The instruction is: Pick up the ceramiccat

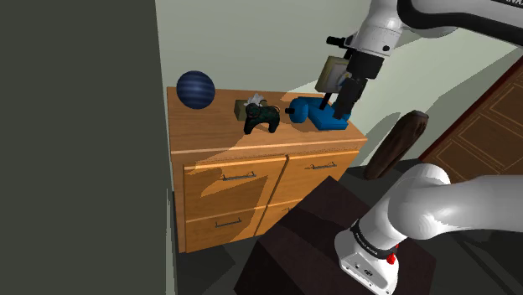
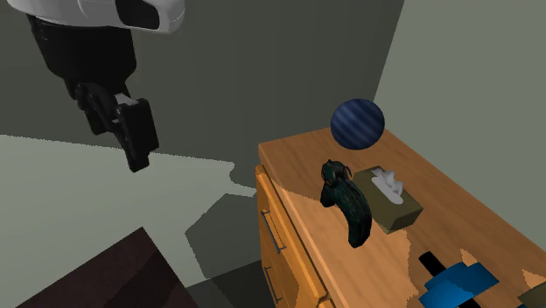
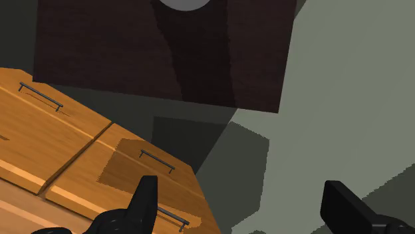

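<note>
The black claw (image 1: 339, 107) is spread wide, with nothing held. The dark green cat figure (image 1: 261, 117) is set on the brown wooden drawers (image 1: 205, 136), near the middle of it in the shoulder view.

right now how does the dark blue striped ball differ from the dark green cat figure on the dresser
The dark blue striped ball is round; the dark green cat figure is irregular. The ball sits at the back corner; the cat nearer the drawers. Both rest on the wooden dresser.

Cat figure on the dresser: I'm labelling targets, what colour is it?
The curved cat figure is black with teal streaks; clearest in the second exterior view.
</note>
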Robot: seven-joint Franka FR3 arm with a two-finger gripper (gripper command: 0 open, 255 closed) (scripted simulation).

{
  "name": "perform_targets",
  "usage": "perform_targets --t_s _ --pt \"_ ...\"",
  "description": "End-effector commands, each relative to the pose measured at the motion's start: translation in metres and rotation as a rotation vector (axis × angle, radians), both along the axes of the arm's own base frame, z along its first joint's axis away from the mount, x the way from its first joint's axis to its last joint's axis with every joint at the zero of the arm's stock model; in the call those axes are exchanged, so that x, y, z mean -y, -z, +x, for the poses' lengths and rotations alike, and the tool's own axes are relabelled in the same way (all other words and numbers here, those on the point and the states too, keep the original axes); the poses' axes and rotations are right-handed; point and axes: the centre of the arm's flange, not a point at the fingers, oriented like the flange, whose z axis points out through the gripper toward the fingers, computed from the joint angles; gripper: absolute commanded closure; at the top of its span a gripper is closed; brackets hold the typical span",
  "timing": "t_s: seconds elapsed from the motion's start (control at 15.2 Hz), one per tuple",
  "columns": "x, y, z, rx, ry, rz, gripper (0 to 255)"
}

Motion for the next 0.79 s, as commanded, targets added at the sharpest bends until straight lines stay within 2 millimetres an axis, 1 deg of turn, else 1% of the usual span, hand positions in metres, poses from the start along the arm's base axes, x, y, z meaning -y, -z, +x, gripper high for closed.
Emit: perform_targets --t_s 0.0,0.33,0.73 --pt "0.000 0.000 0.000 0.000 0.000 0.000 0" --pt "0.034 0.038 0.030 0.030 -0.122 -0.038 0" --pt "0.071 0.080 0.073 0.066 -0.269 -0.084 0"
